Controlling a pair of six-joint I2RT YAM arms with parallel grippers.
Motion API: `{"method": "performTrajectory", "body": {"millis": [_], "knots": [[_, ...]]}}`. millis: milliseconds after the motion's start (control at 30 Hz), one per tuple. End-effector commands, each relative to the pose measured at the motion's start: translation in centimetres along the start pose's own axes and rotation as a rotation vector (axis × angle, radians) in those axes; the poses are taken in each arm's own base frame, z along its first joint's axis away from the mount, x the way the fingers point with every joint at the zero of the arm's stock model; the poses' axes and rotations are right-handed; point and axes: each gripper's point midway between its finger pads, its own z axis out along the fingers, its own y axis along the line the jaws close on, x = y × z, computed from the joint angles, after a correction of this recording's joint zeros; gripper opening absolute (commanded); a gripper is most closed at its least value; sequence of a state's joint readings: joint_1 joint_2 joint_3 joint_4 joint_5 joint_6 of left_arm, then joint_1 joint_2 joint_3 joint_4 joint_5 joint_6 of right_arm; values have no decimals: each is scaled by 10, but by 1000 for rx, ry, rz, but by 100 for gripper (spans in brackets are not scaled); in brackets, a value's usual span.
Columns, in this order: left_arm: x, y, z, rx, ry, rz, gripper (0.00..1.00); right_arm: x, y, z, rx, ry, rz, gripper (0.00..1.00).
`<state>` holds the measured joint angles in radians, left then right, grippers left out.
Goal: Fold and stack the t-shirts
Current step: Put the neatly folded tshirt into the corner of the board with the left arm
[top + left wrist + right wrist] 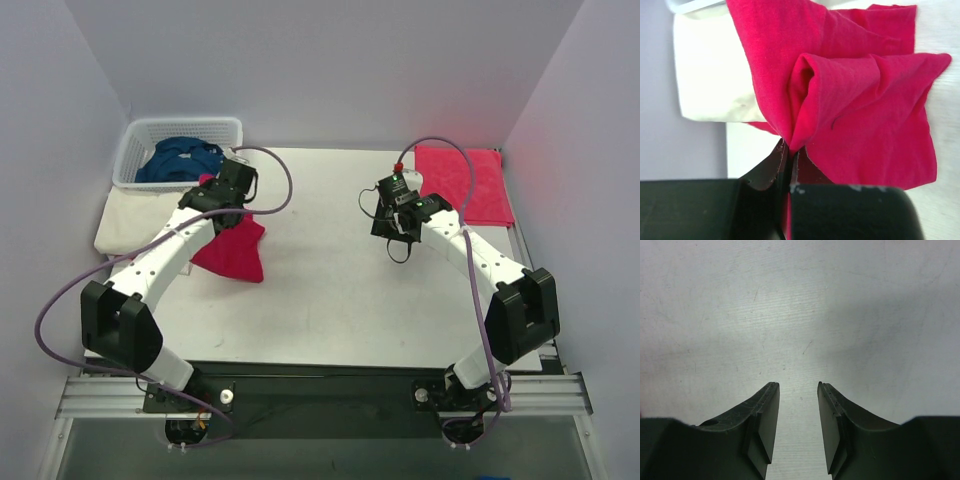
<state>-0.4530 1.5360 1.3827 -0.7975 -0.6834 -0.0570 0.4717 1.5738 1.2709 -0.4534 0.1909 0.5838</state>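
My left gripper (226, 205) is shut on a bunched fold of a crimson red t-shirt (236, 250), which hangs crumpled below it over the table's left part. In the left wrist view the red cloth (865, 100) is pinched between the fingertips (789, 150). A cream-white t-shirt (130, 222) lies folded at the table's left edge and also shows in the left wrist view (710, 75). A dark blue t-shirt (180, 160) lies crumpled in the basket. A second red t-shirt (462, 185) lies folded flat at the back right. My right gripper (393, 228) (798, 387) is open and empty over bare table.
A white plastic lattice basket (135, 140) stands at the back left corner. The white table top (330, 290) is walled by pale panels on three sides. Purple cables loop off both arms. The arm bases stand at the near edge.
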Motion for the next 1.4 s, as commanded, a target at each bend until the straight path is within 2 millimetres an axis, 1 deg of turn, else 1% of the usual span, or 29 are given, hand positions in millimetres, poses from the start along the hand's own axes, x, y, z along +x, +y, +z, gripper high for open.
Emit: {"method": "performTrajectory", "body": {"millis": [0,33,67,133,167,233,267,300,333,367,400,500,533,600,633,667,700,800,867,1033,1100,1167,1200,1233,1267,1333,1367], "knots": [[-16,51,1,-94,-40,-11,0,5,-1,-11,-18,12,20,37],[-19,58,5,-110,-49,-17,0,4,-1,-12,-19,9,23,37],[-22,74,9,-132,-42,-17,0,6,-1,-11,-21,11,24,37],[-26,86,17,-155,-43,-11,0,8,1,-10,-29,21,24,36],[-24,100,21,-180,-24,-10,0,8,2,-9,-31,24,24,36],[-23,116,26,-225,-15,-10,0,8,2,-8,-34,25,24,36],[-18,130,30,-244,2,-6,0,8,2,-8,-34,26,25,36],[-14,135,35,-243,9,-7,0,8,3,-7,-35,25,21,36],[-17,142,37,-253,-6,-22,0,9,4,-6,-39,31,21,35],[-16,146,39,-249,-1,-31,0,9,5,-6,-42,32,22,35],[-15,155,44,-251,4,-54,0,10,6,-6,-46,36,21,35],[-13,163,55,-269,8,-78,0,10,7,-5,-51,41,17,35],[-12,171,59,-286,18,-97,0,9,8,-6,-55,40,12,34],[-5,173,71,-325,63,-92,0,9,8,-5,-56,41,8,34],[7,189,78,-357,103,-119,0,8,8,-6,-56,38,9,34],[9,191,82,-357,113,-146,0,8,8,-5,-56,39,7,34],[17,191,90,-357,149,-152,0,8,8,-5,-58,41,5,34],[34,201,100,-406,206,-191,0,9,9,-4,-60,46,5,34],[44,210,105,-436,232,-225,0,10,9,-1,-54,53,6,34],[58,225,112,-488,278,-287,0,12,14,2,-65,69,3,33],[65,235,114,-512,296,-317,0,10,15,3,-69,68,6,33],[71,239,117,-507,308,-362,0,10,17,2,-77,71,3,33],[77,245,118,-513,322,-385,0,9,17,3,-77,72,7,33],[77,249,119,-521,316,-413,0,10,18,3,-79,73,5,32],[76,247,124,-488,313,-420,0,10,19,3,-83,77,3,33],[74,250,127,-492,310,-428,0,10,20,3,-87,78,3,32],[76,248,132,-485,322,-422,0,11,20,3,-87,80,1,32]]}}
